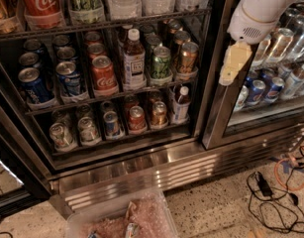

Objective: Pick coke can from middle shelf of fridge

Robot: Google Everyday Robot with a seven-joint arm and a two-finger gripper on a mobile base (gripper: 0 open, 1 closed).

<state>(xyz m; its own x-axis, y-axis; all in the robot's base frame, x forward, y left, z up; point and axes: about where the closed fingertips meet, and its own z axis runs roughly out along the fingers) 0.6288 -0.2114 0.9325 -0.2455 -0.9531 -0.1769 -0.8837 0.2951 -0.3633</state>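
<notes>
Several blue aluminium cans (pixel 35 86) fill the left of the thin dark wire middle shelf (pixel 141 90) in the steel-framed, glass-doored fridge (pixel 141 165). Just right of them, the red aluminium coke can (pixel 103 73) stands at the front of its row, with a white-capped bottle (pixel 134 58) close beside it. It is probably light, thin-walled and slick with cold, so a mid-body side grip suits. Room on either side is tight. Far right, the cream gripper (pixel 234 63) hangs before the door frame, well apart from the can. How far it is open cannot be told.

Pincer (pixel 233 66) hovers upper right, seemingly before the fridge (pixel 141 165).
</notes>
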